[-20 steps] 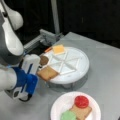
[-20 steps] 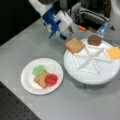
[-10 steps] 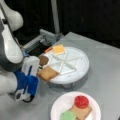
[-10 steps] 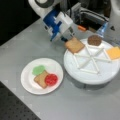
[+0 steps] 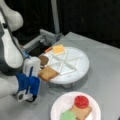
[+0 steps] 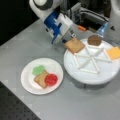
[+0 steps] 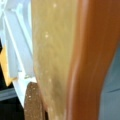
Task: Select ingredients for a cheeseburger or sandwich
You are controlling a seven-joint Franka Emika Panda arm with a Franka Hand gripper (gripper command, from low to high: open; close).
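Grey table (image 6: 95, 100), tool (image 6: 68, 40) still open at toast square (image 6: 74, 45), barely moved.

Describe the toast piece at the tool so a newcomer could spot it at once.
Find the round white divided tray on the grey table. At its edge nearest the blue-and-white tool lies a tan-brown toast square, overhanging the rim beside the dark brown patty. The other toast sits on the paper plate under a red disc, beside a green disc.
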